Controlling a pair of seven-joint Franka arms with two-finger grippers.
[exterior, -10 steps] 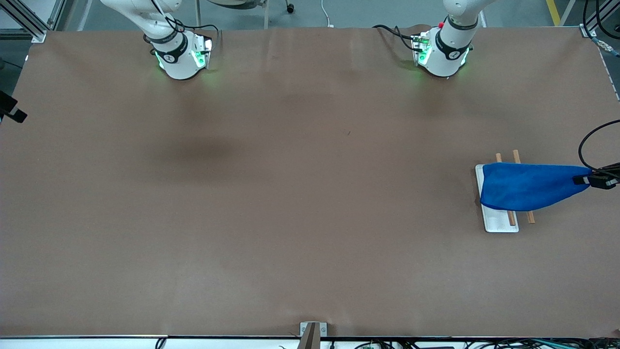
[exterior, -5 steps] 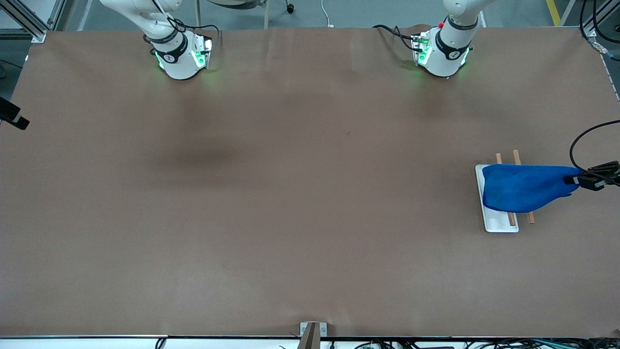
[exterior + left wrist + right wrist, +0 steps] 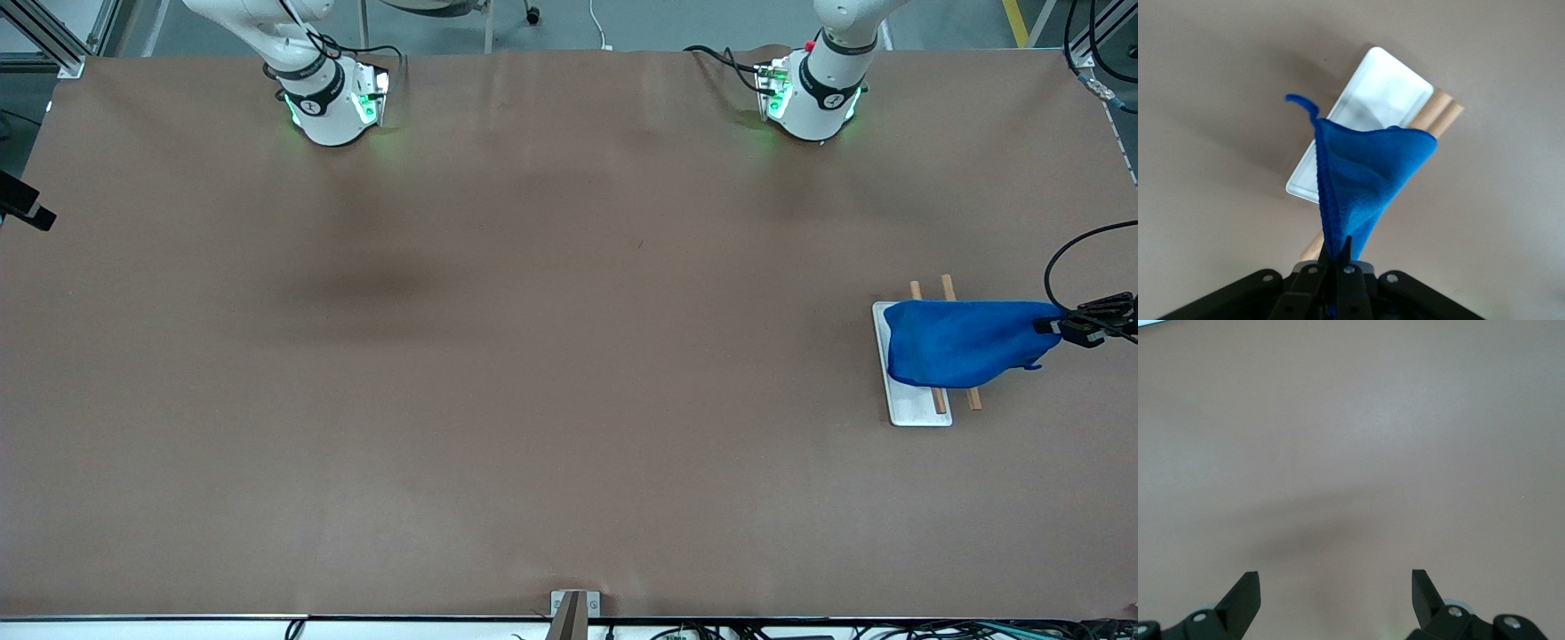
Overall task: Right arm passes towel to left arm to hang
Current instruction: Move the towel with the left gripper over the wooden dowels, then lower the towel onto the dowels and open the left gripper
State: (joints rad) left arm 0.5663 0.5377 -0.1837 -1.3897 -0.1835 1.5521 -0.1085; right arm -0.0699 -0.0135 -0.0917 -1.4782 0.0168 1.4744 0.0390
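The bright blue towel point(image 3: 960, 342) lies draped over a small rack with two wooden rods point(image 3: 948, 286) on a white base point(image 3: 916, 409), at the left arm's end of the table. My left gripper point(image 3: 1062, 328) is shut on one gathered end of the towel and holds it just off the rack. In the left wrist view the towel point(image 3: 1365, 180) runs from the gripper point(image 3: 1340, 250) out over the rods point(image 3: 1441, 110) and the base point(image 3: 1385, 93). My right gripper point(image 3: 1336, 583) is open and empty over bare table.
The brown table point(image 3: 569, 356) stretches between the two arm bases point(image 3: 333, 98) point(image 3: 813, 93). A black cable point(image 3: 1067, 253) loops above the left gripper. A small metal bracket point(image 3: 573, 609) sits at the table edge nearest the front camera.
My left gripper has moved a little toward the rack with the towel's end, so the towel has bunched up and hangs slacker. The right gripper has barely shifted.
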